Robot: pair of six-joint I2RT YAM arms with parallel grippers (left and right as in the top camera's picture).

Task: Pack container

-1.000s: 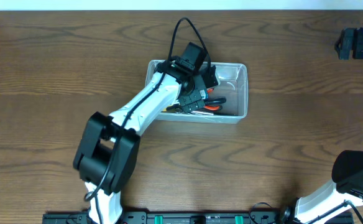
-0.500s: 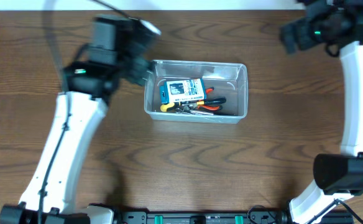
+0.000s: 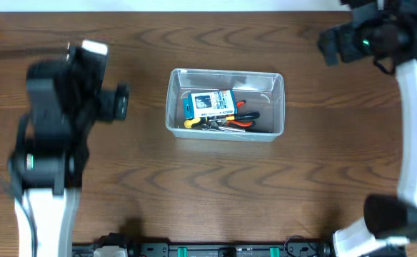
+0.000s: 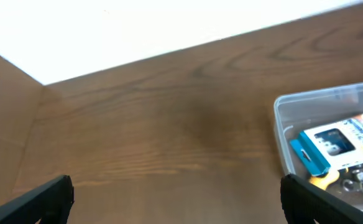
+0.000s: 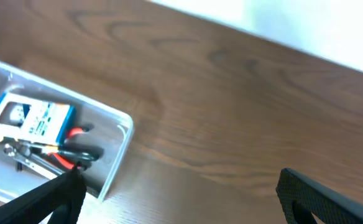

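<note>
The clear rectangular plastic container [image 3: 280, 107] sits mid-way along the brown wooden bench [image 3: 194, 185], long axis left-to-right, with a blue-and-white box [image 3: 208, 104] inside. Left fingers [image 4: 48, 198], spread and empty, lie off its left short end. Right fingers [image 5: 321, 196], also apart, hover beyond its far right corner.

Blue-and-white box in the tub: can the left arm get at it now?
Probably yes. The box lies atop the tools in the open container, nothing over it; the left claw is open, beside the container.
</note>
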